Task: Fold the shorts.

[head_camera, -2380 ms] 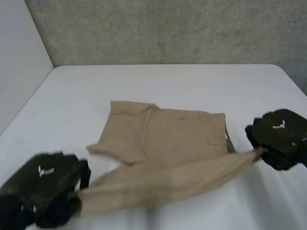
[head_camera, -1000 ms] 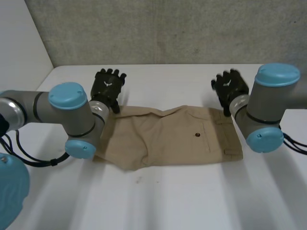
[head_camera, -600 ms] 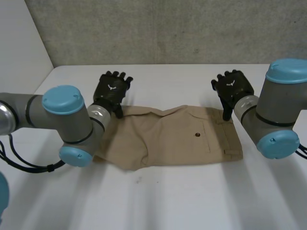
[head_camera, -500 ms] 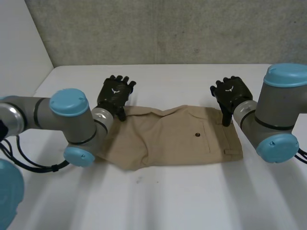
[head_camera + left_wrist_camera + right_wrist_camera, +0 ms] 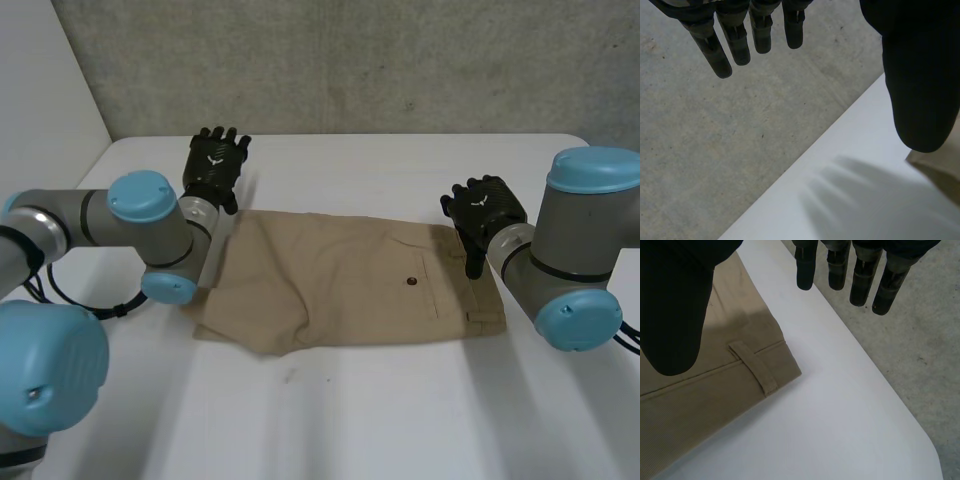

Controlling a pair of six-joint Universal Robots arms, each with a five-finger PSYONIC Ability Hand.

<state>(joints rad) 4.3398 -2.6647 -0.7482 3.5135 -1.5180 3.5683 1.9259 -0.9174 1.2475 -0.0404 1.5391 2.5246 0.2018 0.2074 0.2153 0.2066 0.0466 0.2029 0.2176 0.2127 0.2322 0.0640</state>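
The tan shorts (image 5: 350, 285) lie folded flat in the middle of the white table (image 5: 400, 420), with the waistband toward the right edge. The left hand (image 5: 214, 168) is off the cloth, just beyond the shorts' far left corner and toward the table's far edge. Its fingers (image 5: 735, 40) are straight and apart from the thumb, holding nothing. The right hand (image 5: 484, 208) is at the waistband's far corner, near a belt loop (image 5: 754, 366). Its fingers are also straight, with nothing between them and the thumb.
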